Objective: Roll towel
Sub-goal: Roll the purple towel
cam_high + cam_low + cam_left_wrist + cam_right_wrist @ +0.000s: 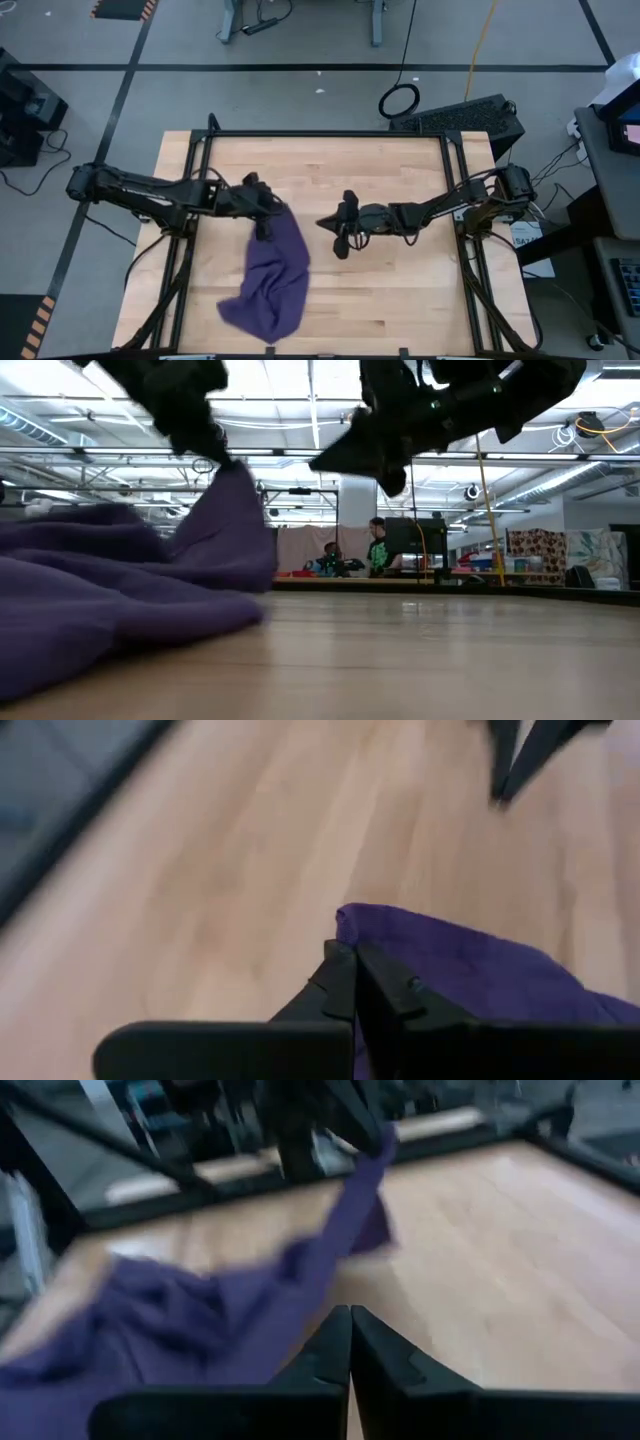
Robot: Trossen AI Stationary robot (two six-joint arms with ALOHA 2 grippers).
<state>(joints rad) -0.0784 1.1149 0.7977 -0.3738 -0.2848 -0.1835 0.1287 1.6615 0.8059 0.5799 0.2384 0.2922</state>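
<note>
The purple towel [272, 282] lies crumpled on the wooden table [400, 170], left of the middle and toward the near edge. Its far end rises to a peak [236, 478]. My left gripper [266, 216] is shut on that peak; in the right wrist view the gripper [335, 1115] shows above the slanting cloth [200, 1330]. My right gripper [338, 228] hovers shut and holds nothing, a little to the right of the towel's raised end and above bare wood. It also shows in the low view [385, 460]. My left gripper pinches the towel's far end [368, 925] between its two fingers. The fingers slant down from the table's left. That end is lifted clear of the table and the cloth slopes down from it. The towel's near part [258, 312] stays bunched on the table.
Black frame rails [455, 165] run along the table's left, right and far sides. Bare wood stretches over the table's right half [400, 290] and along its far side. Beyond the table, people [378, 550] stand in the room.
</note>
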